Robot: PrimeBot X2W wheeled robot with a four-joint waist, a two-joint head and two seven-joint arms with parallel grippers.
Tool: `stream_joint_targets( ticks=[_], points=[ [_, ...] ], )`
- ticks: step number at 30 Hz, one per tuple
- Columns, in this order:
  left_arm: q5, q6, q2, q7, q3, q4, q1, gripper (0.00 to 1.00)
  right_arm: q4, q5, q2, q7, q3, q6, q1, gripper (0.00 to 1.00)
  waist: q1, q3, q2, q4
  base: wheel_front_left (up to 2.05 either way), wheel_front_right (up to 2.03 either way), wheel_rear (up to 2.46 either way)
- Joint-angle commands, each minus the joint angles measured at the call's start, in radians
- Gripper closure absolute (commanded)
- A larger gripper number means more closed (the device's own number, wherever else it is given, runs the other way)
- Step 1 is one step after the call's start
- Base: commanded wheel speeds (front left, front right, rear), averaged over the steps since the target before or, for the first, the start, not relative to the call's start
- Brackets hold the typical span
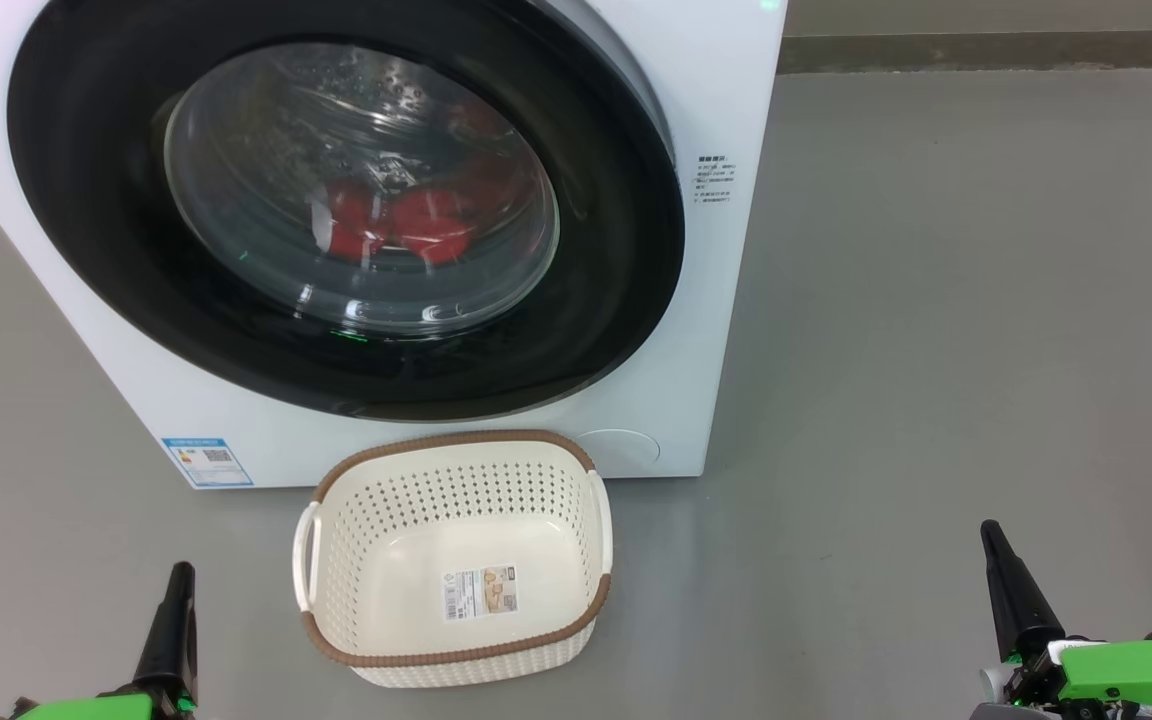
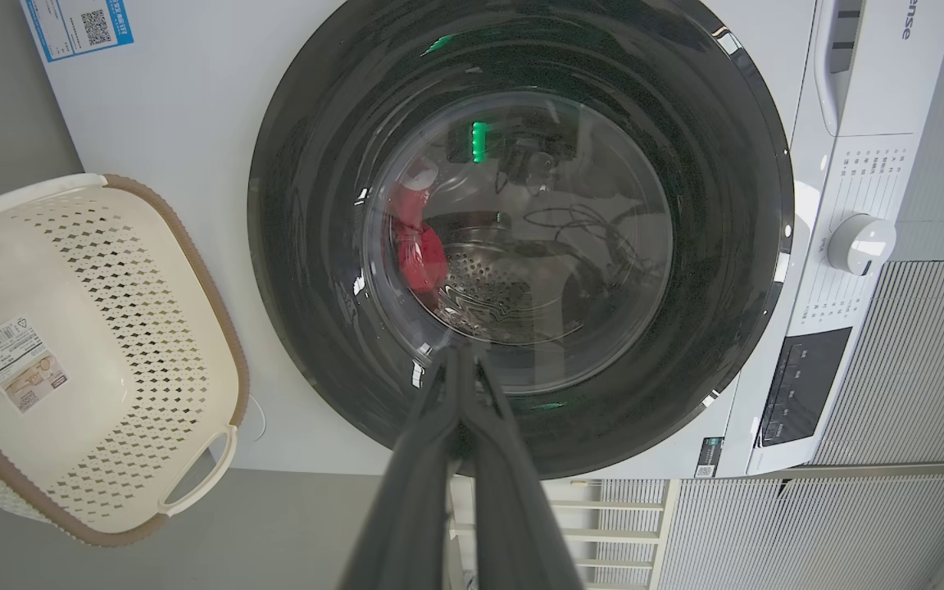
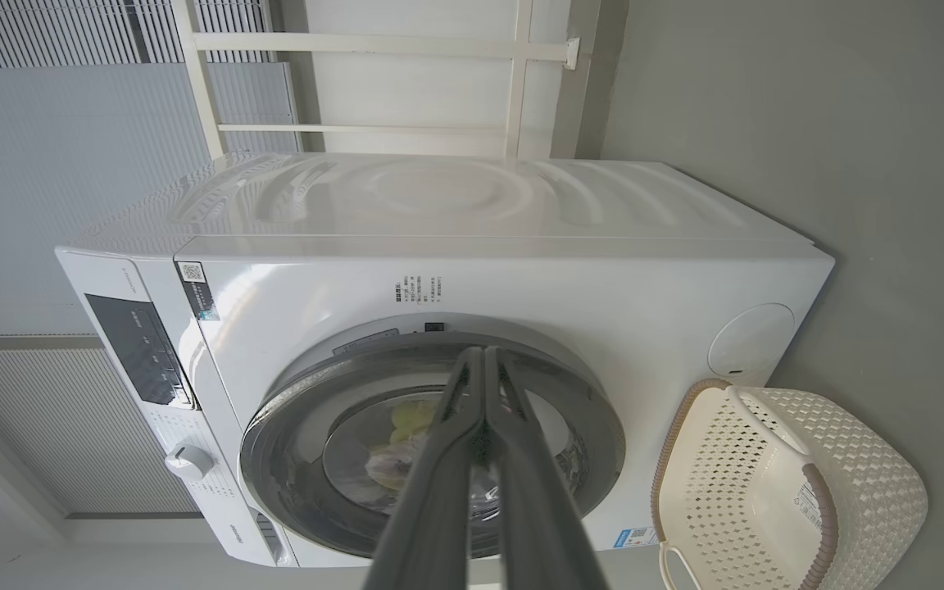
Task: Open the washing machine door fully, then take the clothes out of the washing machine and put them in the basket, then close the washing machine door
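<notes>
From my head, the washer (image 1: 726, 300) stands on the grey floor (image 1: 936, 300) ahead and to my left. Its door (image 1: 96, 250) stands slightly ajar, just off the white front. Through the glass I see the red clothes (image 1: 406, 225) low in the drum. The basket (image 1: 456, 440) sits on the floor just before the washer, below the door, its far rim close to the front panel and a sticker showing on its bare bottom. A blue label (image 1: 208, 461) marks the washer's lower left corner. My left claw (image 1: 179, 575) rises at the lower left and my right claw (image 1: 990, 535) at the lower right. Each reads as one dark spike, fingers pressed together, pinching nothing and well apart from basket and washer.

Along my left wrist, the two fingers meet at the tips, which point at the lower part of the door glass. Behind the glass lie the red cloth and the drum's perforated steel (image 2: 488, 287). The basket lies to this view's left, beside the door. A white knob (image 2: 859, 243) sits on the panel at the right.

Along my right wrist, the fingers again lie tight together, aimed at the door's rim. The washer is seen at an angle with its door ajar. The basket stands at the lower right, next to the washer's front.
</notes>
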Motion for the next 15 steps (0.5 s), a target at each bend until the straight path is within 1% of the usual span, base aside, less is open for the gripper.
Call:
stream_joint_targets(
  ticks=[1,6,7,11,15],
  points=[
    [-0.004,-0.003,0.015,0.003,0.033,-0.02,-0.039,1.0,-0.03,0.005,-0.004,0.007,0.024,-0.001,-0.046,1.0,0.0,0.0,0.0,0.0,0.0,0.0,0.0],
    [-0.004,-0.003,0.015,0.003,0.033,-0.02,-0.039,1.0,-0.03,0.005,-0.004,0.007,0.024,-0.001,-0.046,1.0,0.0,0.0,0.0,0.0,0.0,0.0,0.0],
    [0.0,0.0,0.0,0.0,0.0,0.0,0.0,0.0,0.0,0.0,0.0,0.0,0.0,0.0,0.0,0.0,0.0,0.0,0.0,0.0,0.0,0.0,0.0],
    [0.0,0.0,-0.015,0.0,-0.005,0.042,0.029,0.0,0.047,0.0,0.008,-0.002,0.0,0.0,0.021,0.0,0.0,0.0,0.0,0.0,0.0,0.0,0.0],
    [0.009,0.0,-0.013,-0.011,-0.009,0.031,0.029,0.0,0.04,-0.004,0.008,-0.01,0.008,0.0,0.021,0.0,0.0007,0.001,0.0,0.001,0.0,0.0,0.0]
  ],
)
